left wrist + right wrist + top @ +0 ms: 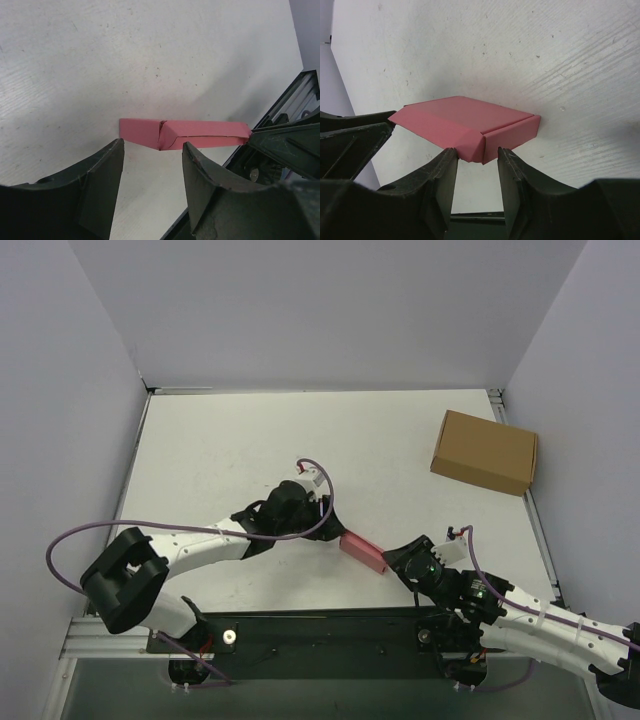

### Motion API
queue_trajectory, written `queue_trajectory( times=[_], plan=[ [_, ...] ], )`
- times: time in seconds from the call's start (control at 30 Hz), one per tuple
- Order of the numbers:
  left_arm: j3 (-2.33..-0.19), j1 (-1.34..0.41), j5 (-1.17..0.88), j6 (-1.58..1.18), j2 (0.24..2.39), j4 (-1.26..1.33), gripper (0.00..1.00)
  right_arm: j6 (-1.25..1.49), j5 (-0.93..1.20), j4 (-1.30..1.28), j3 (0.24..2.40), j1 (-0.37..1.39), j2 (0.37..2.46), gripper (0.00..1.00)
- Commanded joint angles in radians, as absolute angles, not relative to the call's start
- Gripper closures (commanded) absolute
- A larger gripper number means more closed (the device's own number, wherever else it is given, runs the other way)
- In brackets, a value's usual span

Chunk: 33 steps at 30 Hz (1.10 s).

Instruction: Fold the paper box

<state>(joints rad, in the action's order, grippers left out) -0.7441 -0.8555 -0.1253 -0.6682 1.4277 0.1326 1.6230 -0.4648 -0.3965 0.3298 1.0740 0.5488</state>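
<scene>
The paper box (364,551) is a small pink-red folded box lying flat on the white table between the two arms. In the left wrist view the paper box (200,134) lies just beyond my left gripper (152,145), which is open with only bare table between its fingers. Seen from above, the left gripper (335,527) points at the box's left end. My right gripper (398,558) meets the box's right end. In the right wrist view the near corner of the paper box (465,122) sits between the tips of the right gripper (476,150), which are open and do not press on it.
A larger brown cardboard box (485,452) stands at the back right near the table's edge. White walls enclose the table on three sides. The black base rail (320,635) runs along the near edge, close in front of the paper box.
</scene>
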Motion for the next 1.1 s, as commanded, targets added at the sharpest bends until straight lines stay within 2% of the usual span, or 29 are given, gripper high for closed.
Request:
queue_trajectory(
  times=[0.0,0.23,0.37,0.8,1.07],
  plan=[
    [-0.790,-0.847,-0.179,-0.745,1.448,0.267,0.42,1.603,-0.492,-0.532,0.319,1.069,0.574,0.62],
    [-0.762,-0.839,-0.176,-0.804,1.459,0.360,0.46,1.605,-0.488,-0.535,0.318,1.071,0.571,0.62],
    [-0.793,-0.838,-0.195,-0.804,1.503,0.351,0.46,1.605,-0.488,-0.535,0.318,1.069,0.569,0.62],
    [-0.782,-0.836,-0.225,-0.801,1.545,0.350,0.57,1.606,-0.488,-0.545,0.314,1.071,0.565,0.63],
    [-0.747,-0.839,-0.218,-0.743,1.523,0.279,0.58,1.608,-0.492,-0.558,0.316,1.071,0.560,0.63]
  ],
)
